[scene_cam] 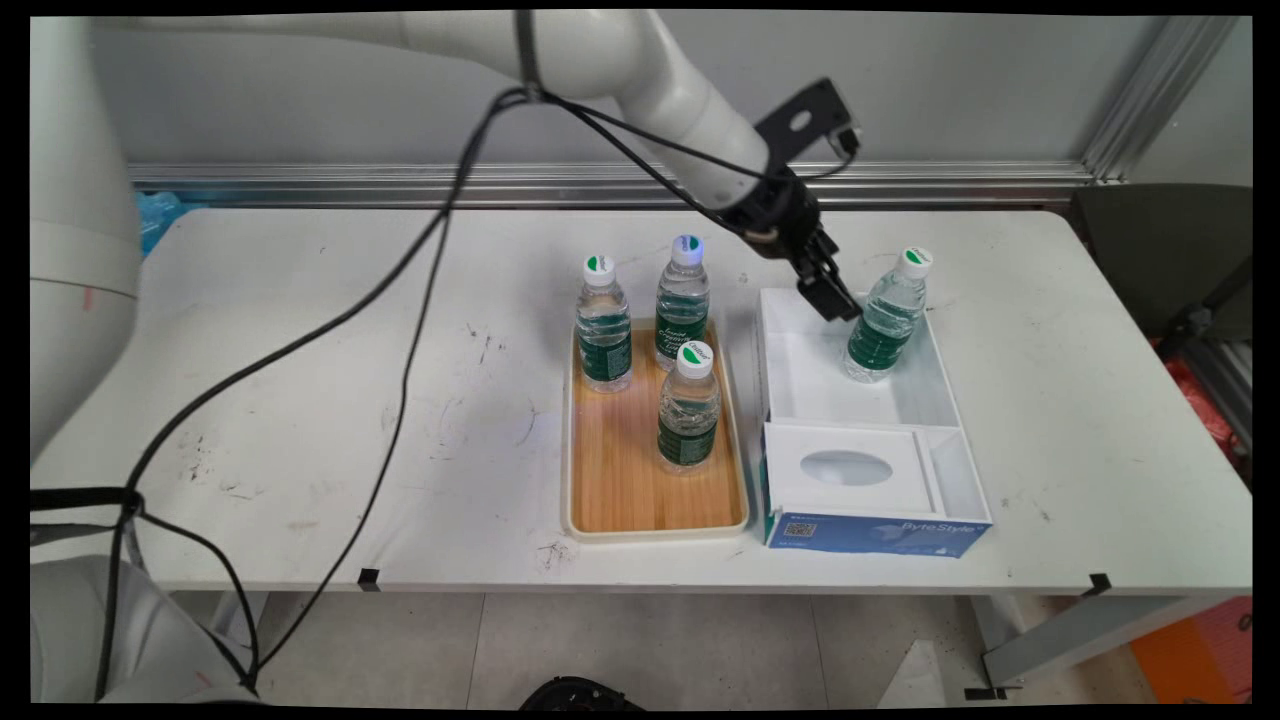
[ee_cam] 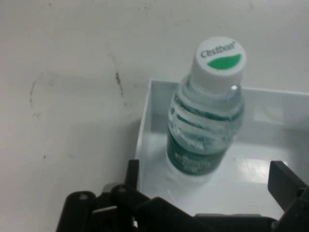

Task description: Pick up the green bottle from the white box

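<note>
Just beside fingers [scene_cam: 838, 305]: bottle [scene_cam: 885, 320].

The white cap [ee_cam: 220, 59] of the water bottle [ee_cam: 205, 123] standing in the white box [ee_cam: 144, 126] is showing the word "Cestbon" above a green patch. The blue front face of the tissue box [scene_cam: 878, 535] is carrying the words "ByteStyle" in pale letters, with a small square code printed near its left end. The green labels on the three bottles in the wooden tray [scene_cam: 650, 520] are bearing print too small to read.
</note>
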